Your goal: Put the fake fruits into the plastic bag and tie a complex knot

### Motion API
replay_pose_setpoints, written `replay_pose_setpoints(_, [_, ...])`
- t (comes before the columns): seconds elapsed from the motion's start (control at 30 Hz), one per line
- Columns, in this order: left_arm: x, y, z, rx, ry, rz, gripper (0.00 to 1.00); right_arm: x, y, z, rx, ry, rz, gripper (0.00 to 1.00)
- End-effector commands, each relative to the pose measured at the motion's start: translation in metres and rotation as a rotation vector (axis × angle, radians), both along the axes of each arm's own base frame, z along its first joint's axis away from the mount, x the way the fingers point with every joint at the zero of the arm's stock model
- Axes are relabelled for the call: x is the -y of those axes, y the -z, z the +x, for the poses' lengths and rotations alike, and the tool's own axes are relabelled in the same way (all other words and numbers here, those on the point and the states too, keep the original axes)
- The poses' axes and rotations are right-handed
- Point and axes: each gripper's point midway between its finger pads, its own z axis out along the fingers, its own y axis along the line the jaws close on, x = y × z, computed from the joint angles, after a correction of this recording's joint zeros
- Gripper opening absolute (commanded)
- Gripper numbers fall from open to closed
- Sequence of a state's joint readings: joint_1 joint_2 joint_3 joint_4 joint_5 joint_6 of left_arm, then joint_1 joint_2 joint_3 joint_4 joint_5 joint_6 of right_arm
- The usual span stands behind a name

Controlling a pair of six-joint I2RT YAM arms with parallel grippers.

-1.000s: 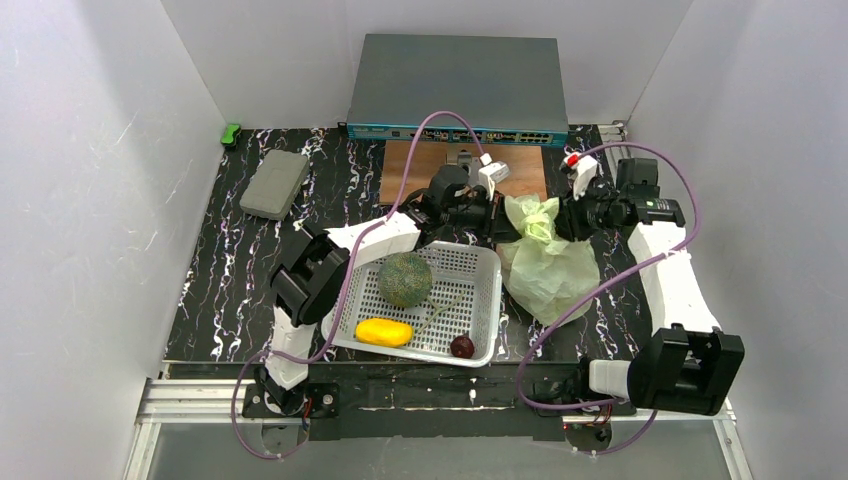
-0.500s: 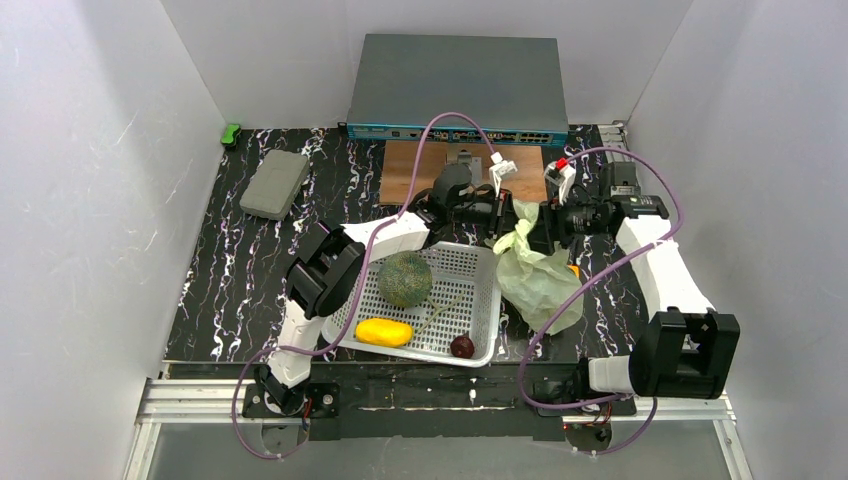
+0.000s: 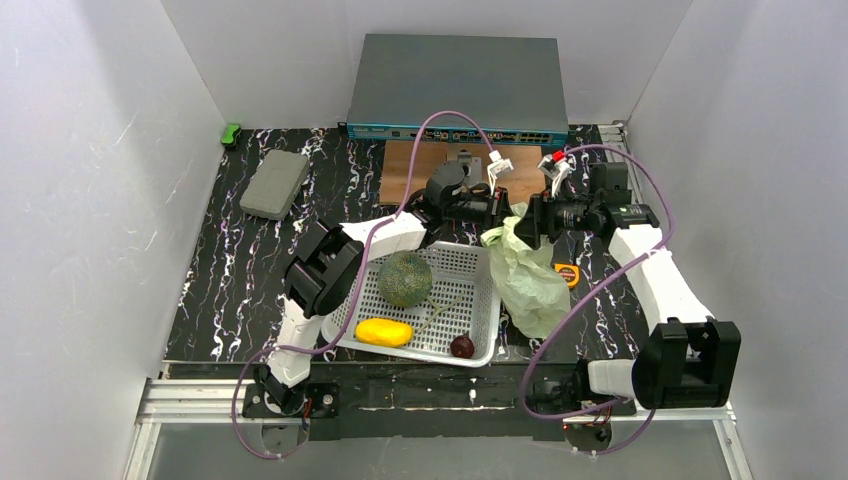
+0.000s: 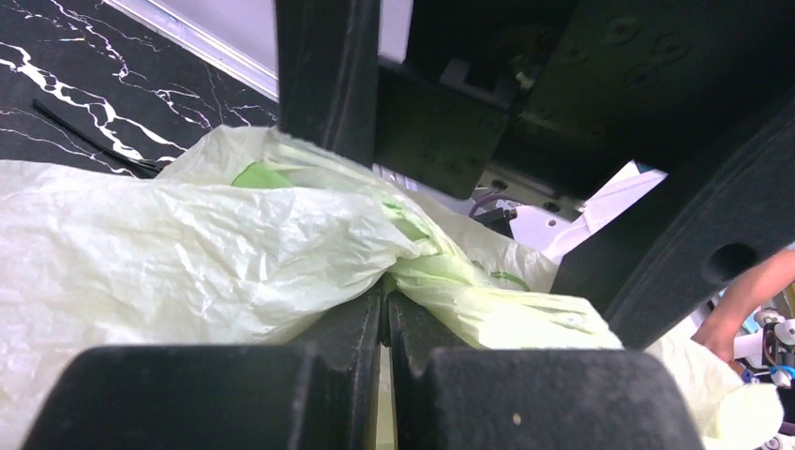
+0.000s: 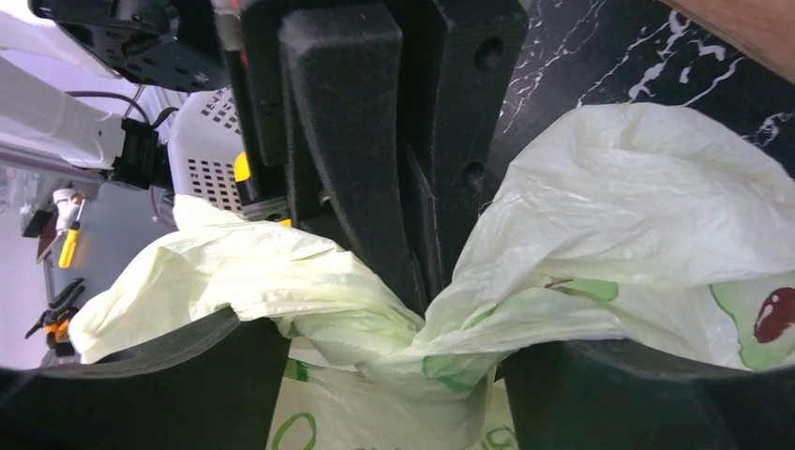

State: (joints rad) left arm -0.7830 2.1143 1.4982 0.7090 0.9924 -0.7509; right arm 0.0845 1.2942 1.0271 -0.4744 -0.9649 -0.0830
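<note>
Thin crinkly pale-green plastic bag (image 3: 525, 275) with avocado prints lies right of centre, neck twisted. Left gripper (image 4: 384, 323) pinches it, right gripper (image 5: 427, 300) is opening around it. Netted green melon (image 3: 404, 279), yellow mango (image 3: 383, 332), dark plum (image 3: 462, 346) sit in perforated white basket (image 3: 478, 262). Yellow tape measure (image 3: 567, 274) beside bag.

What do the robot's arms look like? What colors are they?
Both arms have white shells with chunky black joints. A thin purple cable loops along each one, with small white plugs near the wrists. The left gripper and right gripper are black, with flat, matte, blocky fingers.
</note>
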Motion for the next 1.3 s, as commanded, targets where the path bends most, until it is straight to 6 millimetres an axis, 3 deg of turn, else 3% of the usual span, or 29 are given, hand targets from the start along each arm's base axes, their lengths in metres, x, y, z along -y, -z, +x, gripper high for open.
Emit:
replay_pose_setpoints(0.0, [-0.007, -0.033, -0.01, 0.07, 0.022, -0.067, 0.0, 0.016, -0.043, -0.004, 0.168, 0.0, -0.052, 0.89])
replay_pose_setpoints(0.07, [-0.009, -0.034, -0.01, 0.073, 0.023, -0.074, 0.0, 0.027, -0.054, -0.007, 0.192, 0.027, -0.086, 0.98])
replay_pose_setpoints(0.23, [-0.008, -0.033, -0.01, 0.068, 0.028, -0.081, 0.0, 0.054, -0.078, -0.007, 0.206, 0.125, -0.13, 0.97])
replay_pose_setpoints(0.33, [-0.008, -0.034, -0.01, 0.074, 0.03, -0.085, 0.0, 0.071, -0.08, -0.002, 0.198, 0.191, -0.155, 0.78])
replay_pose_setpoints(0.37, [-0.008, -0.033, -0.01, 0.075, 0.031, -0.084, 0.0, 0.079, -0.076, 0.001, 0.194, 0.212, -0.179, 0.65])
replay_pose_setpoints(0.4, [-0.007, -0.033, -0.01, 0.072, 0.032, -0.084, 0.0, 0.088, -0.062, -0.001, 0.161, 0.235, -0.231, 0.48])
replay_pose_setpoints(0.43, [-0.007, -0.033, -0.008, 0.072, 0.025, -0.084, 0.0, 0.092, -0.046, -0.008, 0.141, 0.227, -0.267, 0.38])
replay_pose_setpoints(0.47, [-0.006, -0.032, -0.006, 0.068, 0.017, -0.08, 0.0, 0.095, -0.03, -0.008, 0.127, 0.263, -0.283, 0.37])
replay_pose_setpoints(0.53, [-0.005, -0.03, -0.005, 0.069, 0.012, -0.079, 0.0, 0.099, -0.017, 0.005, 0.138, 0.321, -0.294, 0.32])
replay_pose_setpoints(0.6, [-0.005, -0.033, -0.005, 0.071, 0.014, -0.085, 0.0, 0.084, 0.007, 0.01, 0.087, 0.285, -0.308, 0.25])
replay_pose_setpoints(0.63, [-0.005, -0.033, -0.005, 0.074, 0.018, -0.081, 0.0, 0.073, 0.023, 0.005, 0.051, 0.241, -0.321, 0.25])
replay_pose_setpoints(0.67, [-0.006, -0.031, -0.007, 0.071, 0.019, -0.071, 0.0, 0.061, 0.027, -0.005, 0.031, 0.185, -0.283, 0.28])
replay_pose_setpoints(0.73, [-0.009, -0.024, -0.007, 0.066, -0.001, -0.052, 0.0, 0.033, 0.019, -0.024, 0.024, 0.059, -0.181, 0.42])
replay_pose_setpoints(0.83, [-0.008, -0.025, -0.007, 0.065, 0.006, -0.059, 0.0, 0.015, 0.014, -0.028, 0.024, 0.004, -0.146, 0.51])
replay_pose_setpoints(1.03, [-0.02, -0.03, -0.009, 0.082, 0.019, -0.047, 0.0, 0.011, -0.002, 0.007, 0.095, 0.118, -0.128, 0.51])
replay_pose_setpoints(1.17, [-0.036, -0.018, -0.01, 0.025, -0.002, -0.007, 0.0, 0.01, -0.02, 0.01, 0.163, 0.162, -0.077, 0.52])
replay_pose_setpoints(1.27, [-0.04, -0.024, -0.018, 0.026, 0.032, -0.022, 0.0, 0.008, -0.021, 0.006, 0.152, 0.175, -0.053, 0.59])
